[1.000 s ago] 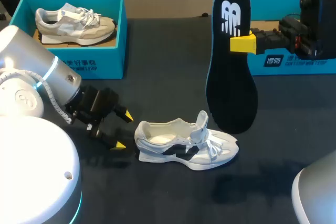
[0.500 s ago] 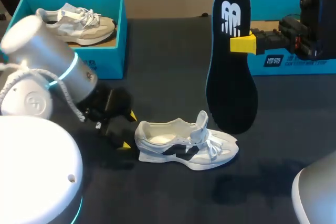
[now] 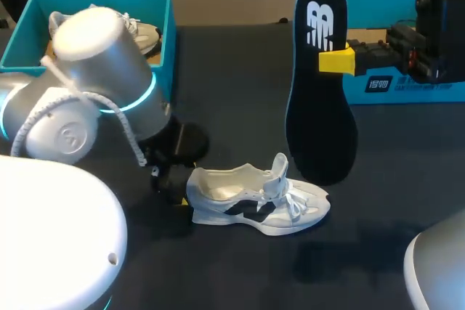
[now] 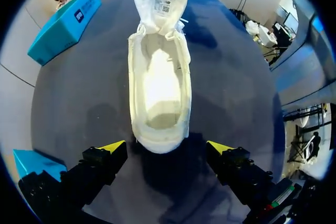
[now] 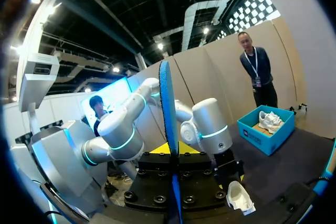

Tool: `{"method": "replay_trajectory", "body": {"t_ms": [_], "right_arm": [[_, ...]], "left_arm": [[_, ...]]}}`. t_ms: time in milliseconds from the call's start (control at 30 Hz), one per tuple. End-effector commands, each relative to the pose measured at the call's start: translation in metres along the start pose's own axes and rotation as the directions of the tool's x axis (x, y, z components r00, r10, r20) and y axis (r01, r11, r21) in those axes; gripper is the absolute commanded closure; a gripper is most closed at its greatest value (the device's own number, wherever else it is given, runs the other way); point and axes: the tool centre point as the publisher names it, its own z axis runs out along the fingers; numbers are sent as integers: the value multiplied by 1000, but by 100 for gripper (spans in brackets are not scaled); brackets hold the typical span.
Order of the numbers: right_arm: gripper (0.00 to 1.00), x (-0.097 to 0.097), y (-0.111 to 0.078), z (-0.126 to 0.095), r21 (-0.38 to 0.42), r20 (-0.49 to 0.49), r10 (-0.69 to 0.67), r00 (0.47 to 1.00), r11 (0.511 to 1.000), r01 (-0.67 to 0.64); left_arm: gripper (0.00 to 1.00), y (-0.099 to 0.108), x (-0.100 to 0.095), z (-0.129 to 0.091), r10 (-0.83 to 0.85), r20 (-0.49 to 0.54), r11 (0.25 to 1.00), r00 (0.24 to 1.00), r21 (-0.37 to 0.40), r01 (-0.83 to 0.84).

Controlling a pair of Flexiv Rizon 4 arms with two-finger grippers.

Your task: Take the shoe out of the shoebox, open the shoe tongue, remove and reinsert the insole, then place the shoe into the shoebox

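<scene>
A white shoe with dark side stripes (image 3: 258, 205) lies on its sole on the dark table, tongue pulled up. In the left wrist view its empty, pale inside (image 4: 160, 77) faces me. My left gripper (image 4: 165, 148) is open, its yellow tips either side of the heel without touching it. In the head view the left arm's wrist (image 3: 109, 85) covers most of that gripper. My right gripper (image 3: 336, 61) is shut on the black insole (image 3: 320, 85), holding it upright above the table beyond the shoe's toe. The right wrist view shows the insole (image 5: 169, 129) edge-on between its fingers.
A teal shoebox (image 3: 156, 88) at the back left holds a second pale shoe (image 3: 145, 34), partly hidden by my left arm. Another teal box part (image 3: 407, 85) stands at the back right, behind the right gripper.
My left arm has swung right and its wrist has turned down over the table, bringing the open gripper to the shoe's heel. The right arm and the insole have stayed still.
</scene>
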Motion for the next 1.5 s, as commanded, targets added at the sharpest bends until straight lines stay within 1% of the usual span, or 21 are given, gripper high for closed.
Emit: {"method": "replay_trajectory", "body": {"t_ms": [33,300,467,633,767,900,1133,1267,1333,1367,1433,1500], "right_arm": [[100,-4,3,3,6,-5,2,1000,1000,-2],[100,-4,3,3,6,-5,2,1000,1000,-2],[100,-4,3,3,6,-5,2,1000,1000,-2],[100,-4,3,3,6,-5,2,1000,1000,-2],[100,-4,3,3,6,-5,2,1000,1000,-2],[100,-4,3,3,6,-5,2,1000,1000,-2],[100,-4,3,3,6,-5,2,1000,1000,-2],[100,-4,3,3,6,-5,2,1000,1000,-2],[100,-4,3,3,6,-5,2,1000,1000,-2],[100,-4,3,3,6,-5,2,1000,1000,-2],[100,-4,3,3,6,-5,2,1000,1000,-2],[100,-4,3,3,6,-5,2,1000,1000,-2]], "left_arm": [[0,-7,0,-3,3,-1,990,1000,-140,-3],[0,-16,-4,-17,4,16,988,1000,-155,-2],[0,-35,-7,-27,25,36,989,999,-143,-19],[0,-58,-14,-27,40,34,990,999,-134,-35],[0,-74,-24,-19,47,43,990,998,-135,-41],[0,-85,-34,-9,48,35,991,998,-125,-43],[0,-97,-49,15,29,28,994,999,-108,-26],[0,-101,-57,29,7,6,994,1000,-109,-7],[5,-104,-59,35,4,5,994,1000,-111,-3],[4,-105,-60,37,2,3,994,1000,-113,-2],[5,-106,-61,41,-3,1,994,1000,-114,3],[11,-107,-62,45,-10,-10,994,1000,-111,9]]}}
